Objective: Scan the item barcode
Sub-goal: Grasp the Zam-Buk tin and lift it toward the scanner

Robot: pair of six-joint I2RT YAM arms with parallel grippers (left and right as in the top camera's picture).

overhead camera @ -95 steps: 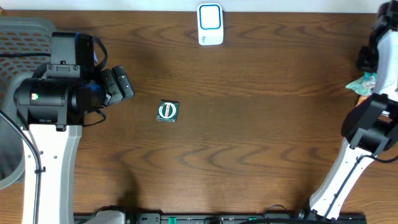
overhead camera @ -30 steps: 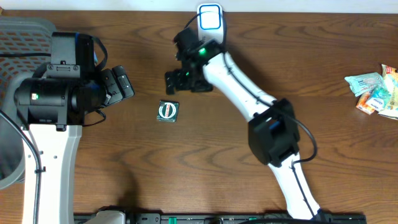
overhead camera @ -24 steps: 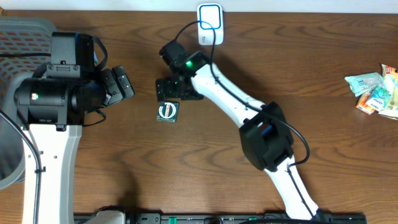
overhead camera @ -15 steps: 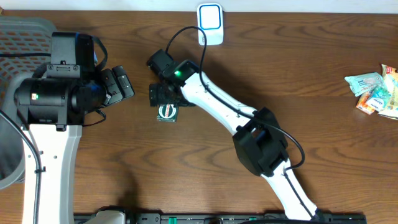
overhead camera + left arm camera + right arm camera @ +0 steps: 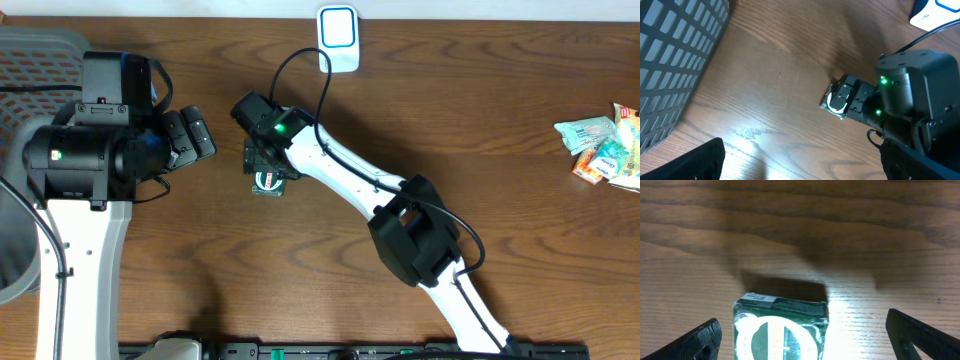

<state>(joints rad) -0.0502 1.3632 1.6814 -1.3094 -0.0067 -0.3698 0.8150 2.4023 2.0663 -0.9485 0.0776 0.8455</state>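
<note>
My right jaws hang wide open and empty just over the green box (image 5: 268, 183); left jaws open too, left of it.

Small dark-green box (image 5: 268, 183) lies flat, white round emblem up; white, blue-framed scanner (image 5: 338, 38) sits well apart.

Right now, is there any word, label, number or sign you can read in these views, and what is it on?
No text can be read.
On the green box: white round logo, lettering blurred.
On the white scanner: blue outline, no words.
On the packets: print too small.
</note>
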